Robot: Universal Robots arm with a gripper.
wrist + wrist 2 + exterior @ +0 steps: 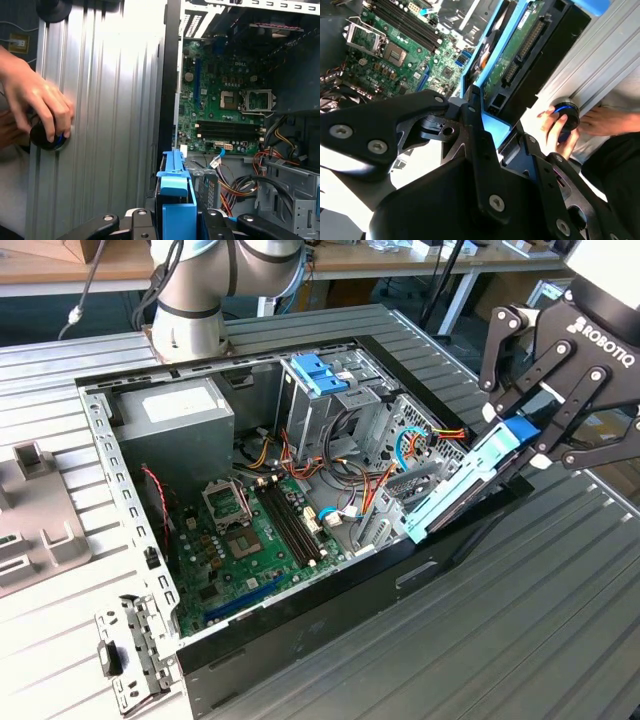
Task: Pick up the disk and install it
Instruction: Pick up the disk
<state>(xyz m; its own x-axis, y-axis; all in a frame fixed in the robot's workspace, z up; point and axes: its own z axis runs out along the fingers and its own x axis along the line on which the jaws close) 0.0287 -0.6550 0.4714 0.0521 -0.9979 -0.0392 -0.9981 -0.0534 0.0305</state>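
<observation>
A: What is the end effector (533, 440) doing right now?

B: It is gripping the disk (465, 480) by one short end. It is closing narrowly on the light-blue carrier rail, so it is carrying the load rather than hovering empty.

A: And where is the disk sitting?

B: It is hanging in the air, tilted, over the wall of the open computer case (300, 640) on the exterior view's right. The high end is sitting in the end effector. The low end is dipping just inside the case rim, beside the grey metal brackets (395, 495).

A: Which way is its long axis running?

B: Straight out from the end effector, sloping down toward the motherboard (245, 530) and the exterior view's left. I cannot tell whether the low end is touching metal.

A: Is anything else going on?

B: A person's hand (37, 100) is resting on a round black knob (47, 137) on the ribbed counter (540, 640). It is outside the case and well apart from the disk.
</observation>
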